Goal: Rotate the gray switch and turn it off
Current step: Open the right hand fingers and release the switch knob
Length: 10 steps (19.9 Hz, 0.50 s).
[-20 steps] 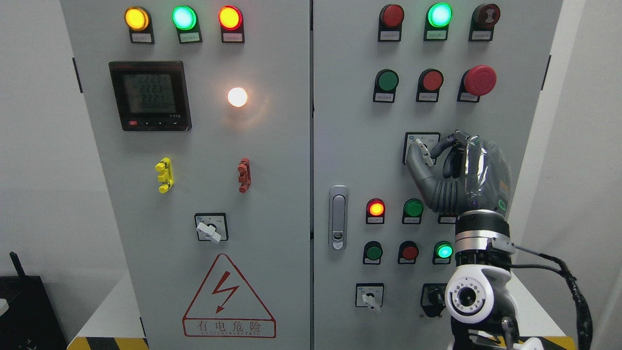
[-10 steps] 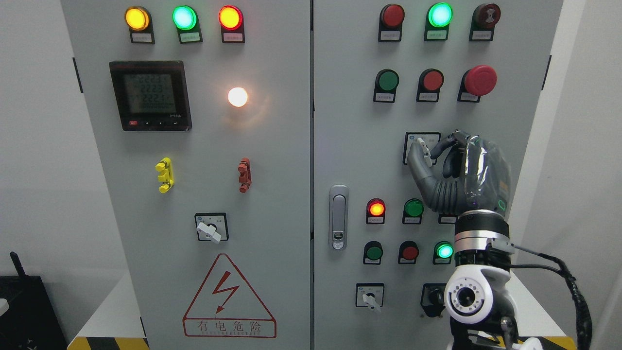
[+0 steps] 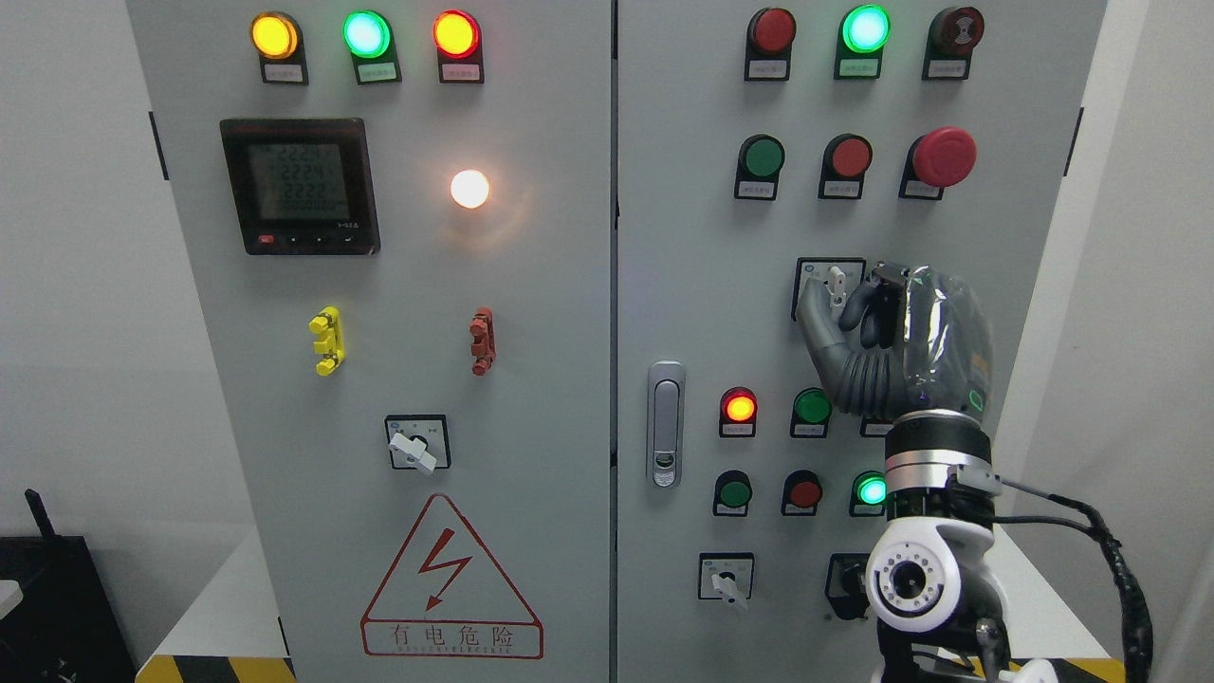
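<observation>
Gripping: the right hand (image 3: 887,327) has its thumb and curled fingers (image 3: 871,318) closed on the gray switch (image 3: 836,285), thumb on the knob's left, fingers on its right.
Knob: the white lever stands nearly upright between thumb and fingers, its tip pointing up.
Switch place: on the cabinet's right door (image 3: 692,285), in a black-framed square plate, below the row of green, red and mushroom buttons, above the lower lamps.
Hand pose: back of the hand faces the camera, wrapped in glossy clear film; palm faces the panel.
Wrist: a silver and black cuff (image 3: 934,451) sits under the hand, then a white round joint (image 3: 915,579) with a dark centre, rising from the lower right edge.
Cable: a black cable (image 3: 1110,560) loops out from the wrist to the right and down.
Left arm: out of sight.
Near lamps: just left of the wrist a lit red lamp (image 3: 739,408) and an unlit green button (image 3: 812,406); lower, a dark green button (image 3: 733,492), a red button (image 3: 804,492) and a lit green lamp (image 3: 869,490) partly behind the wrist.
Above: a red mushroom button (image 3: 943,156) up and right of the switch; a lit green lamp (image 3: 864,28) in the top row.
Below: a small white selector (image 3: 726,581) near the bottom of the right door; a black knob beside it is mostly hidden by the arm.
Door handle: a gray latch (image 3: 665,423) at the right door's left edge.
Left door: a meter display (image 3: 300,185), a glowing white lamp (image 3: 469,189), yellow (image 3: 327,341) and red (image 3: 482,341) clips, another white selector (image 3: 414,446) turned aslant, and a red lightning warning triangle (image 3: 449,579).
</observation>
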Available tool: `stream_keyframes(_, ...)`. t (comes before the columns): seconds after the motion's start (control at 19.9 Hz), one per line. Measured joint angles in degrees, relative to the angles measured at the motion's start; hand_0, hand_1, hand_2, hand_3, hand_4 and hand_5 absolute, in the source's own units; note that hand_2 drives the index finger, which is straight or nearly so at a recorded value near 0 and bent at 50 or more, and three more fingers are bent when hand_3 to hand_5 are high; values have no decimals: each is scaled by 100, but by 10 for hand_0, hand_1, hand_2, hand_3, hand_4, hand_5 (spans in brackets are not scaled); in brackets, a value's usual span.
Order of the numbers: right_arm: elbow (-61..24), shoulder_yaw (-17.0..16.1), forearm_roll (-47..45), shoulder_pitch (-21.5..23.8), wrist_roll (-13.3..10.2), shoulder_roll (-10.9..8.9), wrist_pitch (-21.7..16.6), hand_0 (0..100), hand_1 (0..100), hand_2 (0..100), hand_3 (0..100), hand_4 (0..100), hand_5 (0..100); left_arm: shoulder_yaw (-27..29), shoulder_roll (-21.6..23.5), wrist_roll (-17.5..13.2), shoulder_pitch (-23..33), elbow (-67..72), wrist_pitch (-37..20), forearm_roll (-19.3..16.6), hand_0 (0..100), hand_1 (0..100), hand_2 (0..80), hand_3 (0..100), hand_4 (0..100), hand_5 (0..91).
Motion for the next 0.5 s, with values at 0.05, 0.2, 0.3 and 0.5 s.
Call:
stream_keyframes(0.05,-1,0,0,0,0,0,0,513,445,761,1000,1000,1000,0,0,0,0,0,0,0,120,389,0,0,0,0)
stream_keyframes(0.2,-3,0,-3,0,0,1,0,478,431,747,1000,1000,1000,0,0,0,0,0,0,0,120,389,0,0,0,0)
stream_keyframes(0.3,-7,1,-4,0,0,1,-18,462,429,743,1000,1000,1000,0,0,0,0,0,0,0,120,389,0,0,0,0)
stream_keyframes(0.5,-13,4,-7,9,0,1,-52,445,416,737,1000,1000,1000,0,0,0,0,0,0,0,120,389,0,0,0,0)
